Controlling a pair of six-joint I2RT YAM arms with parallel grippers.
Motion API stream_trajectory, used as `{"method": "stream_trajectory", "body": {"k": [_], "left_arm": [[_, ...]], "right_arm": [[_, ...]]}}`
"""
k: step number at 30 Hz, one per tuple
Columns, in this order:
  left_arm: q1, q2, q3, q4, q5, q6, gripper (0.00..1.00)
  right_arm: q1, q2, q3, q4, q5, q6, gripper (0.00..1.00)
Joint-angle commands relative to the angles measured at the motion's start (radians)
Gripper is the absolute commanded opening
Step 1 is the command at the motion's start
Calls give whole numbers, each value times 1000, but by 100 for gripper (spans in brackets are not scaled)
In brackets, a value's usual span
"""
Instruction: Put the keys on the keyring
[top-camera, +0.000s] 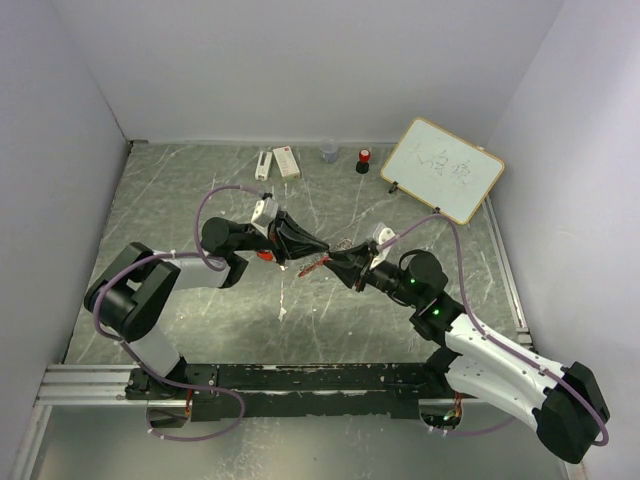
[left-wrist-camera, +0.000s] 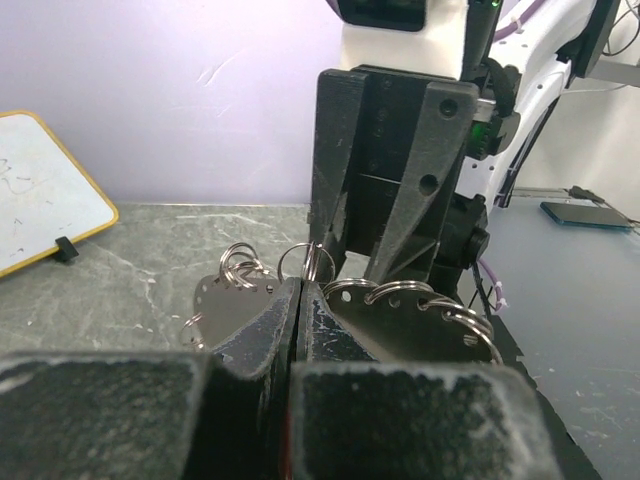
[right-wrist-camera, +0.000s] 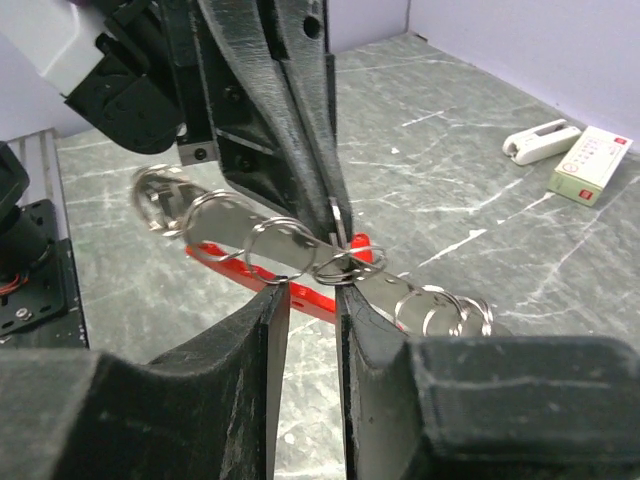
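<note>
Steel, thin and springy: the keyring (right-wrist-camera: 240, 240) hangs over the table (top-camera: 200, 180) centre, right gripper (right-wrist-camera: 312, 300) from four o'clock part open at its grey strip, left gripper (left-wrist-camera: 300, 295) from nine o'clock pinched shut on one of its small rings. Light, stiff, probably slippery; best gripped on flat faces

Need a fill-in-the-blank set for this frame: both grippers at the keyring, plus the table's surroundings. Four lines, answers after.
1. The right gripper is part open at the grey strip of the keyring, which is threaded with several silver ____.
2. A ____ fob sits below that strip.
3. The jaws of the left gripper are ____.
4. The whiteboard sits at the far ____ corner of the table.
Missing words: rings; red; shut; right.
</note>
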Motion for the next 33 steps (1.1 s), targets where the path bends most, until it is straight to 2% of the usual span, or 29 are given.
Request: {"method": "stream_trajectory", "body": {"k": [1, 12, 17, 21, 26, 29, 33], "left_arm": [[8, -46, 22, 286, 47, -21, 7], [10, -52, 10, 287, 85, -34, 7], [13, -61, -5, 285, 78, -33, 7], [54, -97, -58, 283, 4, -33, 7], [148, -163, -157, 265, -109, -19, 7], [194, -226, -219, 176, -190, 36, 7], [227, -371, -262, -134, -323, 192, 6]], "right_arm": [[7, -14, -6, 14, 79, 6, 25], [6, -57, -14, 23, 161, 9, 26], [6, -58, -5, -7, 294, 36, 28], [6, -12, 33, -76, 366, 40, 29], [6, 111, 86, -124, 386, 61, 32], [5, 215, 139, -154, 359, 58, 36], [7, 400, 243, -192, 254, 56, 39]]}}
